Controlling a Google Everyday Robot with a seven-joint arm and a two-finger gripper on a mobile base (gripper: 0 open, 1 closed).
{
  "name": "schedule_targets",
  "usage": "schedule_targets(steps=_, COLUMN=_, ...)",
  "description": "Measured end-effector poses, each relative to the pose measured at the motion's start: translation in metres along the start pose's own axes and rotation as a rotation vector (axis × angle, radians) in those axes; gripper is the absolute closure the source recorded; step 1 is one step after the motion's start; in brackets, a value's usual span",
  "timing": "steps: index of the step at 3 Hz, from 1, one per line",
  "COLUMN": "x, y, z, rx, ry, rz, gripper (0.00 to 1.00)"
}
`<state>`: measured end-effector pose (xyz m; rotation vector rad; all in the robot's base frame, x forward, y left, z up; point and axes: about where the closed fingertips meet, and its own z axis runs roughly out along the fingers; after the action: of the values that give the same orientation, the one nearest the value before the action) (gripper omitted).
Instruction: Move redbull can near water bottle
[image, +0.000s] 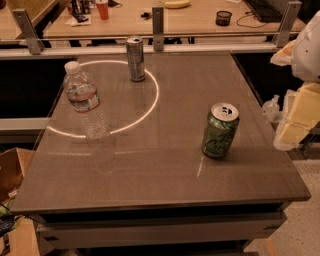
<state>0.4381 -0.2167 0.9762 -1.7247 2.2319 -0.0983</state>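
Note:
The redbull can (135, 59) stands upright at the far middle of the grey table (165, 175), inside a bright ring of reflected light. The water bottle (84, 100), clear with a white cap and a pale label band, stands at the table's left side, nearer to me than the can and apart from it. My gripper (294, 120) shows as pale white and yellowish parts at the right edge of the view, off the table's right side, far from both things and holding nothing that I can see.
A wider green can (220, 130) stands upright at the right of the table, nearest the gripper. A small clear bottle (270, 107) sits beyond the right edge. A metal rail (158, 35) and a cluttered desk lie behind. A cardboard box (12, 172) is at the left.

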Motion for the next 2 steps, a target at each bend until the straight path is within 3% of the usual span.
schedule_targets(steps=1, x=0.000, y=0.000, z=0.000, rx=0.000, ry=0.000, rz=0.000, gripper=0.00)
schedule_targets(steps=2, x=-0.017, y=-0.005, z=-0.008, rx=0.011, ry=-0.068, rz=-0.008, gripper=0.00)
